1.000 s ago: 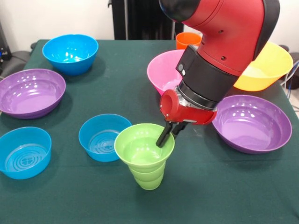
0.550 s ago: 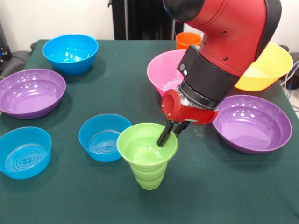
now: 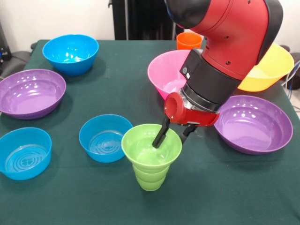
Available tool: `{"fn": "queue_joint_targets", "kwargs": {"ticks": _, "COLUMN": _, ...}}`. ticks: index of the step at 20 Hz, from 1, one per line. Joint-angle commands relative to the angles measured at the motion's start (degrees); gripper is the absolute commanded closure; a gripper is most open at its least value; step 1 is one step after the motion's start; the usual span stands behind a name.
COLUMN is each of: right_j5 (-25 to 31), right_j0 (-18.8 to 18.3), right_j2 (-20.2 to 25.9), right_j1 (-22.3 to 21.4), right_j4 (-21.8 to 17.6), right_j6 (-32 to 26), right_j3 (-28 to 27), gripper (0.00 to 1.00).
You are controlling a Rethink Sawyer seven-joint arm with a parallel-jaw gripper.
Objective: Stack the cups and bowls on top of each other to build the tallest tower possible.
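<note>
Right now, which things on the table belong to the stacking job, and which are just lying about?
Job:
- green cup, claw astride its rim, one finger inside
- orange cup
- pink bowl
- yellow-orange bowl
- two purple bowls
- three blue bowls

Lying about:
- nothing; only the green cloth underneath

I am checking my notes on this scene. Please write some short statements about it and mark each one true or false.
1. One finger of the gripper reaches inside the green cup. True.
2. The green cup lies on its side. False: it stands upright.
3. The orange cup is stacked in the pink bowl. False: it stands behind it on the table.
4. Three blue bowls show, none stacked. True.
</note>
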Motion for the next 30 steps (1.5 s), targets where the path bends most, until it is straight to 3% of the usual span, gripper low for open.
{"fn": "queue_joint_targets", "kwargs": {"ticks": 1, "right_j5": -3.02, "right_j0": 0.52, "right_j2": 4.07, "right_j1": 1.46, "right_j4": -1.92, "right_j6": -0.04, "right_j3": 3.49, "gripper": 0.00}}
{"fn": "queue_joint_targets", "kwargs": {"ticks": 16, "right_j5": -2.33, "right_j0": 0.25, "right_j2": 5.24, "right_j1": 0.11, "right_j4": -1.03, "right_j6": -1.79, "right_j3": 3.49, "gripper": 0.00}}
{"fn": "queue_joint_targets", "kwargs": {"ticks": 30, "right_j5": 0.80, "right_j0": 0.06, "right_j2": 6.76, "right_j1": -4.37, "right_j4": 0.69, "right_j6": -4.69, "right_j3": 6.59, "gripper": 0.00}}
